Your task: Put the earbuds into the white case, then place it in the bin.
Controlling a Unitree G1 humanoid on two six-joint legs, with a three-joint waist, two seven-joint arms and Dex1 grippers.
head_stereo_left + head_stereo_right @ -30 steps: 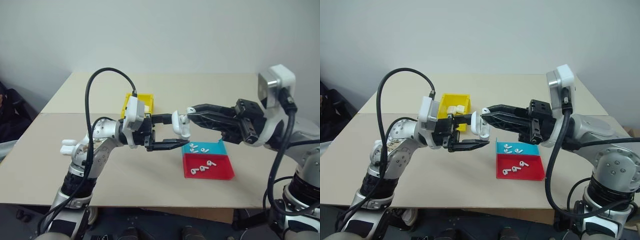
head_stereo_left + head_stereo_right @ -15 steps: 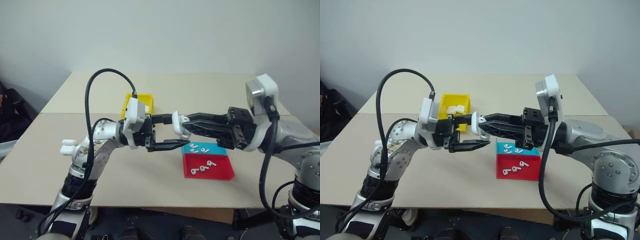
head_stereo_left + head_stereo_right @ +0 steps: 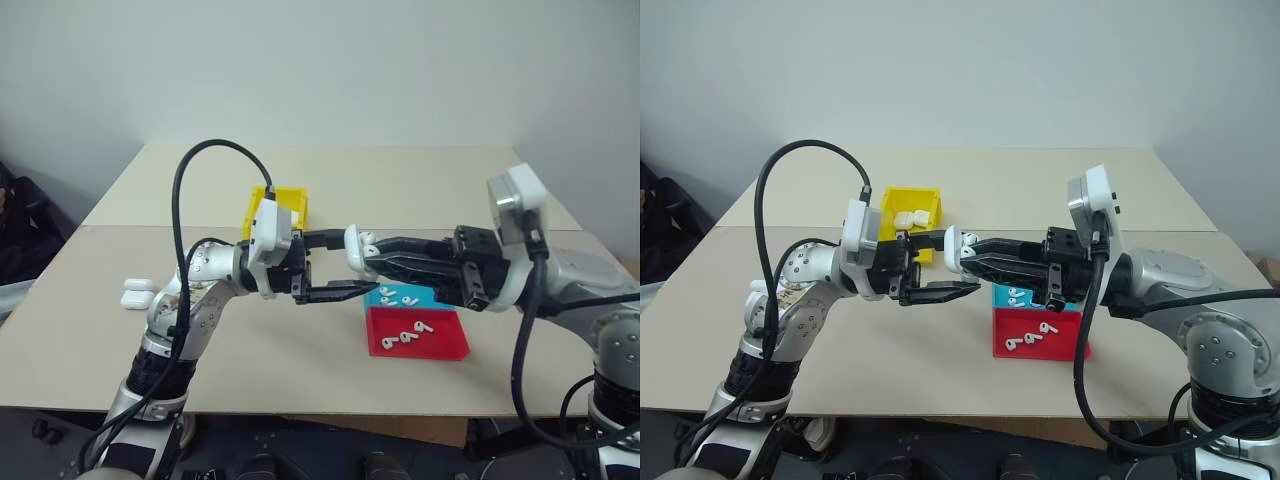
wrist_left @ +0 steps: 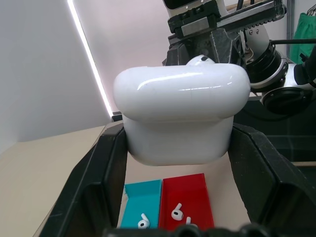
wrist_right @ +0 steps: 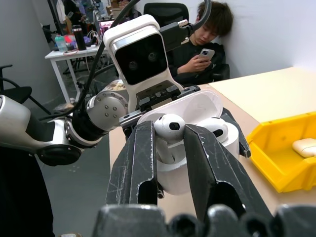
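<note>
My left gripper is shut on the white case, holding it in the air above the table with its lid flipped open. The right gripper comes in from the other side and is shut on an earbud, whose head stands just above the case's open body. A second earbud sits in the case beside it. More earbuds lie in the trays below. The yellow bin stands behind my left gripper with white cases inside.
A shallow blue tray and a red tray lie side by side under the right gripper. Spare white cases rest at the table's left edge. A seated person shows in the right wrist view's background.
My right forearm has swung lower and closer in, leveling the gripper, while its tip with the earbud stays at the case's mouth. The left gripper and case have held still.
</note>
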